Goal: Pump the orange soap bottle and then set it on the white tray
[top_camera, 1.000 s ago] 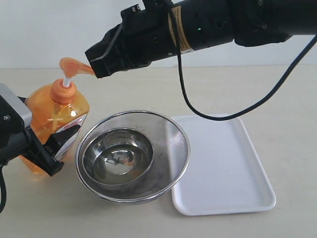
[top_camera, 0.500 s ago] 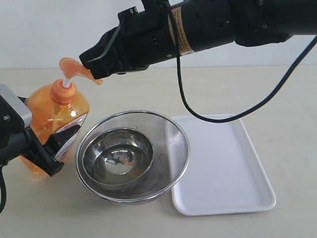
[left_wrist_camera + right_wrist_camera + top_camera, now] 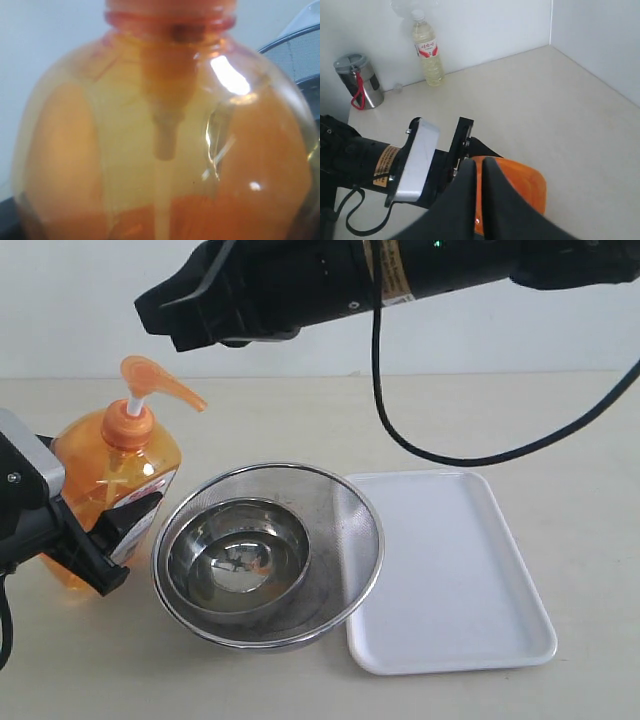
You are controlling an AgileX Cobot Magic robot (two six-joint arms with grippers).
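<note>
Your left jaws clamp the soap bottle, steadying it; the pump sits below your closed right jaws.

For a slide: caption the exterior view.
Left gripper holds the orange soap bottle; shut right gripper hovers above its pump; bowls and white tray nearby.

Our right arm comes in from the top right and stretches far over to the left, up high. Its right gripper points left and a bit down, and it touches nothing. Its two black fingers are pressed together (we see only a thin line between them). Our left arm sits low at the left edge. The left gripper has its jaws apart and clamped on the orange soap bottle, with one black finger across the front.
</note>
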